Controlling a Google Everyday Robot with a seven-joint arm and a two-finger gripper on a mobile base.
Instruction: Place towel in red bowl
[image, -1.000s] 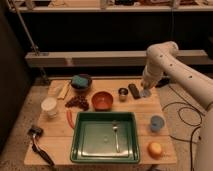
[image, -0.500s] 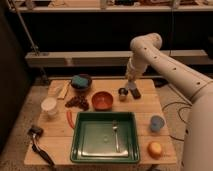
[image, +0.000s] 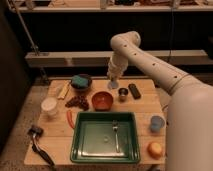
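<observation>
The red bowl (image: 102, 100) sits in the middle of the wooden table (image: 145, 107), just behind the green tray. My gripper (image: 114, 81) hangs a little behind and to the right of the bowl, above the table. It is shut on the towel (image: 113, 85), a small pale grey-blue bunch that dangles below the fingers. The white arm reaches in from the right and arches over the table's back edge.
A dark bowl with a teal sponge (image: 80, 81) stands back left. A metal cup (image: 123, 93) and a dark oblong object (image: 135, 91) lie right of the red bowl. The green tray (image: 75, 145) holds a spoon (image: 115, 132). A light blue cup (image: 156, 123), an orange fruit (image: 155, 149), a white cup (image: 49, 106), grapes (image: 76, 102) and a brush (image: 40, 145) are spread around.
The arm has swung left from the table's right side, carrying the towel to a spot behind the red bowl. Nothing on the table has moved.
</observation>
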